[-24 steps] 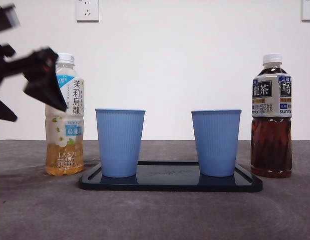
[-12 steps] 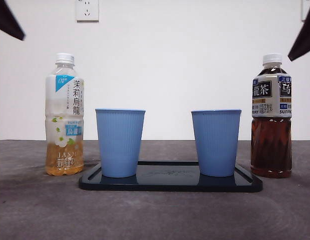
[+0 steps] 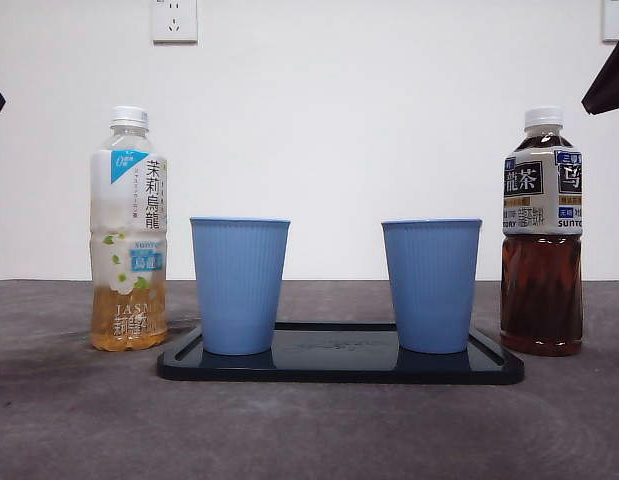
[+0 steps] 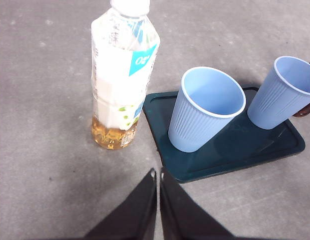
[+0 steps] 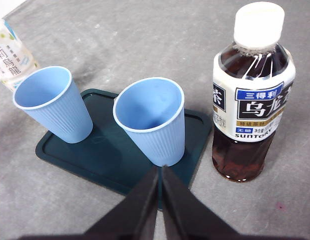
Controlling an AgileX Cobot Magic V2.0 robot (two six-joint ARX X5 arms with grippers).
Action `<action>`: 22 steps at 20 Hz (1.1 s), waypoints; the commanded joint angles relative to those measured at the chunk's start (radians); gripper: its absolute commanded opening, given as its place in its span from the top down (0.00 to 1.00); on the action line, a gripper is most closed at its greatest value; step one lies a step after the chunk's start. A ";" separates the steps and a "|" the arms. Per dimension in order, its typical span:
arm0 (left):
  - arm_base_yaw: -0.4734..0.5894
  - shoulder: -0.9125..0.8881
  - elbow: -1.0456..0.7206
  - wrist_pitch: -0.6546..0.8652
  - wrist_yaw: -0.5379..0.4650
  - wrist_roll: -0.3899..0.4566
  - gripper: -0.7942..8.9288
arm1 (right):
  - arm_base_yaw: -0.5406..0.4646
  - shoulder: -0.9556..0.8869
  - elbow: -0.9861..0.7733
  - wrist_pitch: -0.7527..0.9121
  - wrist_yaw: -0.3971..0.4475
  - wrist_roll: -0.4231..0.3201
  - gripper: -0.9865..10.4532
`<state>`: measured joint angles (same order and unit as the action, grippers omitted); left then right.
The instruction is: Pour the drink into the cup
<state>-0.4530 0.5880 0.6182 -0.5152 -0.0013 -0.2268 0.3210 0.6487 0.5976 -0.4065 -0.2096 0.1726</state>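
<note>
I saw the grey table (image 3: pixel 309 440) first, wide and matte under everything. On it lay the dark rectangular plastic tray (image 3: pixel 339 368) with a low raised rim, at the middle of the front view. The two bottles were the tallest things. The clear plastic bottle of pale jasmine tea with a white cap (image 3: pixel 129 230) stood upright on the table just beside one short end of the tray, and only its lowest part held amber liquid. The dark oolong tea bottle with a white cap and a black and white label (image 3: pixel 542 232) stood upright just beside the other end, and it was much fuller.

On the tray stood two light blue ribbed plastic cups, both upright and apart from each other. The first blue cup (image 3: pixel 239 285) was near the jasmine bottle, the second blue cup (image 3: pixel 431 285) near the dark bottle. From the wrist views I could see into both, and their insides looked empty.

The left gripper (image 4: pixel 158 174) hung above the bare table near the jasmine bottle and the tray, its two black jaws pressed together on nothing. The right gripper (image 5: pixel 160 170) hung over the tray edge by the second cup, its jaws also closed together and grasping nothing. On the white wall I saw a small white socket (image 3: pixel 174 20)
</note>
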 commanded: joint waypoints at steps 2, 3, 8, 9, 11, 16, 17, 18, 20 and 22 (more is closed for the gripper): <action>-0.006 0.003 0.015 0.014 0.000 -0.002 0.91 | 0.006 0.003 0.010 0.010 0.000 0.003 0.91; -0.006 0.003 0.015 0.014 -0.001 -0.002 0.91 | 0.006 0.003 0.010 0.010 0.000 0.003 0.91; 0.003 -0.024 0.014 0.004 -0.002 0.058 0.91 | 0.006 0.003 0.010 0.010 0.000 0.003 0.91; 0.023 -0.051 0.013 0.009 -0.002 0.120 0.91 | 0.006 0.003 0.010 0.010 0.000 0.003 0.91; 0.100 -0.116 -0.015 0.099 -0.002 0.186 0.91 | 0.006 0.003 0.010 0.010 0.000 0.003 0.91; 0.335 -0.311 -0.230 0.388 -0.002 0.317 0.91 | 0.006 0.003 0.010 0.011 0.000 0.003 0.91; 0.365 -0.348 -0.280 0.410 -0.003 0.325 0.91 | 0.006 0.003 0.010 0.010 0.000 0.003 0.91; 0.391 -0.382 -0.326 0.413 -0.002 0.329 0.91 | 0.006 0.003 0.010 0.011 0.000 0.003 0.91; 0.423 -0.439 -0.408 0.410 -0.002 0.329 0.91 | 0.006 0.003 0.010 0.011 0.000 0.003 0.91; 0.438 -0.481 -0.471 0.402 -0.002 0.340 0.91 | 0.006 0.003 0.010 0.010 0.000 0.003 0.91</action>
<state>-0.0162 0.1070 0.1448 -0.1246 -0.0021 0.0948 0.3206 0.6487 0.5976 -0.4065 -0.2096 0.1726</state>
